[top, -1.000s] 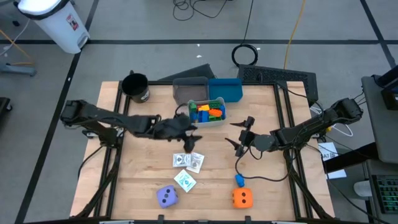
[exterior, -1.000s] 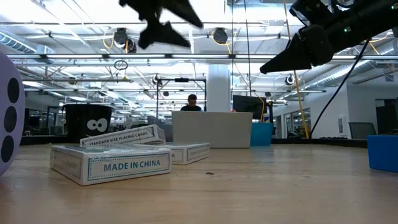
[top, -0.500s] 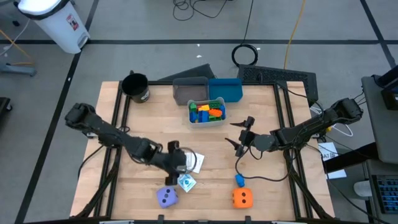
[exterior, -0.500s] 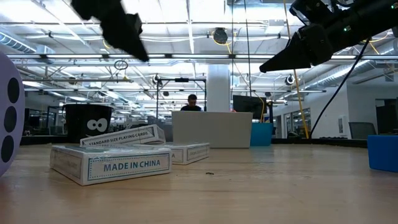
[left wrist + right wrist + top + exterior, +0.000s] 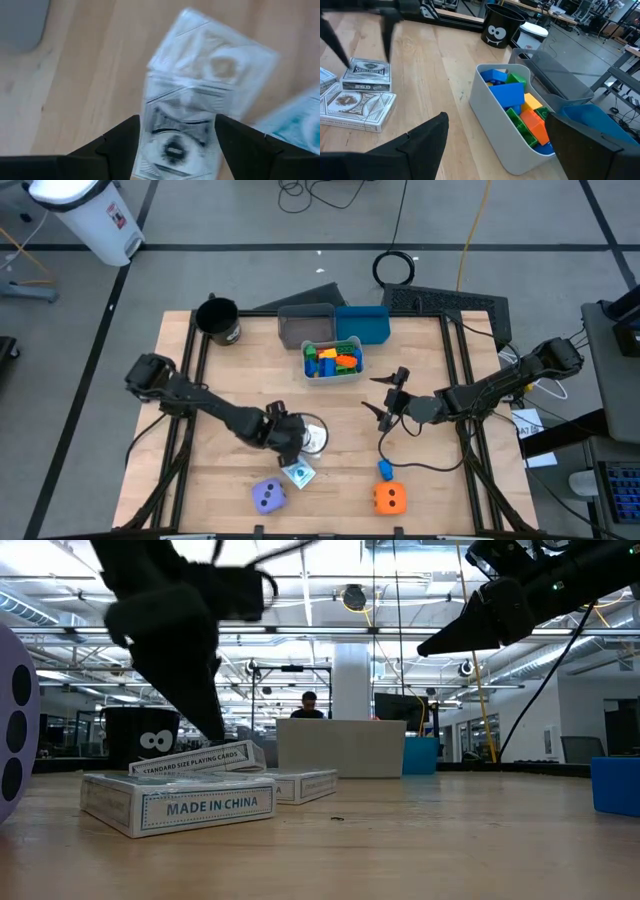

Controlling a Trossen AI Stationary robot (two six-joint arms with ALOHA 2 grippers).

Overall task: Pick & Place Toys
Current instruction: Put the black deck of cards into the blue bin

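The left gripper (image 5: 175, 150) has its two dark fingers (image 5: 117, 145) spread on either side of a white card box (image 5: 182, 127), which lies between them on the wood; whether the pads touch it is hard to make out through blur. A second card box (image 5: 217, 65) lies just beyond the tips, a third is cut off at the edge. The left arm (image 5: 205, 405) reaches low from the table's side. The right gripper (image 5: 385, 395) hovers apart from this, its fingers spread and empty, near the white bin (image 5: 505, 127) of coloured blocks (image 5: 512, 92). The wooden table (image 5: 440, 470) also carries a purple die (image 5: 268, 496) and an orange die (image 5: 389, 498). Beyond stands a black cup (image 5: 140, 738), with a person (image 5: 309, 706) partly hidden behind a bin.
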